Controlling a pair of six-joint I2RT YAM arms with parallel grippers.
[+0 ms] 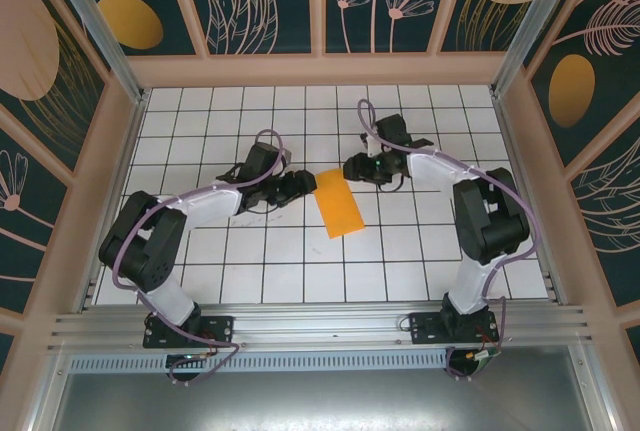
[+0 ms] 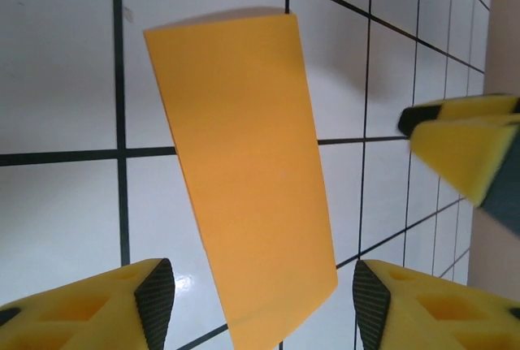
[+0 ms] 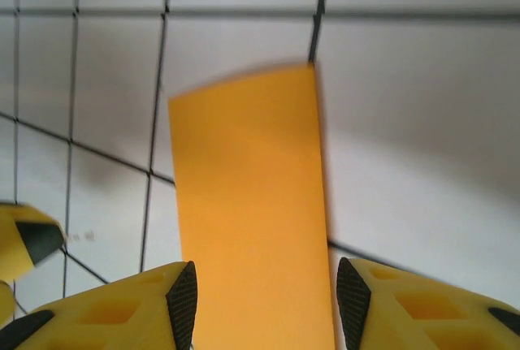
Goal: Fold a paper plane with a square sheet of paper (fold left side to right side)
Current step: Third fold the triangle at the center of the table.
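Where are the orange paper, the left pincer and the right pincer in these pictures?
orange paper (image 1: 338, 203), top view, middle of the sheet.
left pincer (image 1: 303, 183), top view, midway between its fingertips.
right pincer (image 1: 352, 166), top view, midway between its fingertips.

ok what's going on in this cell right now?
Two arms are working on folding a paper plane. The orange sheet lies flat on the tiled table, already folded in half into a narrow strip. The left pincer and right pincer sit low over it from opposite sides. Both have their jaws open with the paper between them, and neither seems to grip it.
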